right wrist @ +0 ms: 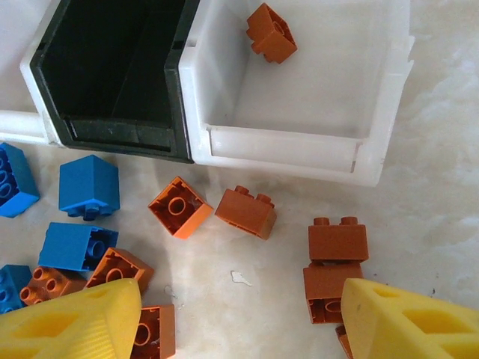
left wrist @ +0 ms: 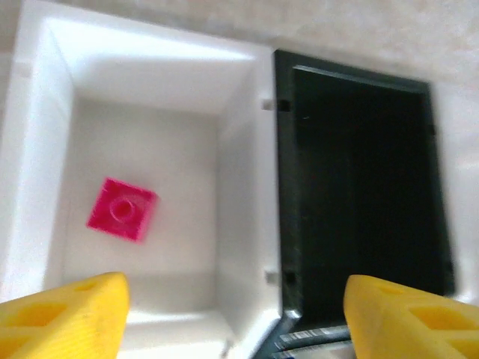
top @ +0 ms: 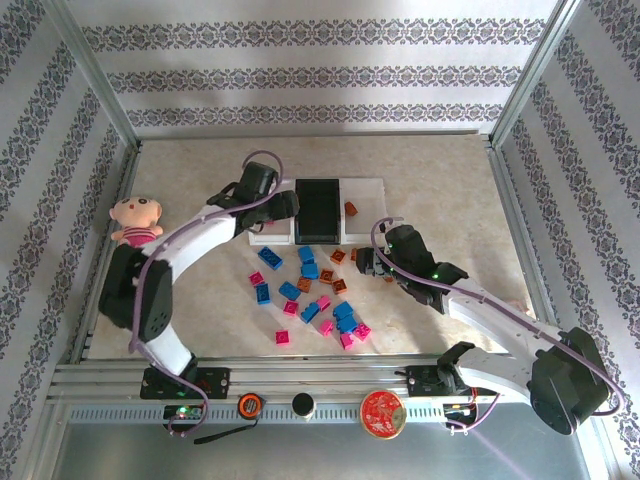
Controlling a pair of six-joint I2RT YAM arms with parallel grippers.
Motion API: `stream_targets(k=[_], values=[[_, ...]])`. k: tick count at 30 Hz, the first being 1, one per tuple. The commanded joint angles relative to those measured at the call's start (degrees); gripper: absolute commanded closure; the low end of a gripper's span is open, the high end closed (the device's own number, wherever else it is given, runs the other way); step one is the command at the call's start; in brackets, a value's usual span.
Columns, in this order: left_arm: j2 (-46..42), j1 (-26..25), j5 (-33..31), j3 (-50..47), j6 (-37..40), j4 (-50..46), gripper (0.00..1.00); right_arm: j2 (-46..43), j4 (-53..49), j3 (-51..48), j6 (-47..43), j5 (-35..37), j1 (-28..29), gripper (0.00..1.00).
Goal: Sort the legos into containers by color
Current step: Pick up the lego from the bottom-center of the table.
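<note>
Hovering over pink lego (left wrist: 122, 209), left claw (left wrist: 236, 318) spread, right claw (right wrist: 239, 321) spread

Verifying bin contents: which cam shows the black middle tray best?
Left wrist: the black tray sits close, seen from above, with nearly its whole floor visible and bare. Top external shows the whole tray, but small. Right wrist shows its near end, the far end cropped.

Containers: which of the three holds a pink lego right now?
The left white container, with one pink lego on its floor; the black middle container shows none and the right white container holds an orange-brown lego.
</note>
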Motion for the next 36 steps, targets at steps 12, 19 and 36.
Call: stream_targets(k=[12,19,36], values=[[-30.9,-2.8,0.7,-21.0,0.2,1.4,0.0,-0.2,3.3,-4.7,2.0,-11.6,-4.0,0.02],[-39.2,-2.9,-0.8,-27.5,0.1,1.2,0.0,-3.4,-1.8,-3.7,2.0,-7.6,-1.6,0.02],[-41.6,-2.8,-0.2,-34.3,-3.5,0.9,0.0,-3.9,-9.3,-7.5,1.9,-3.6,11.0,0.22]])
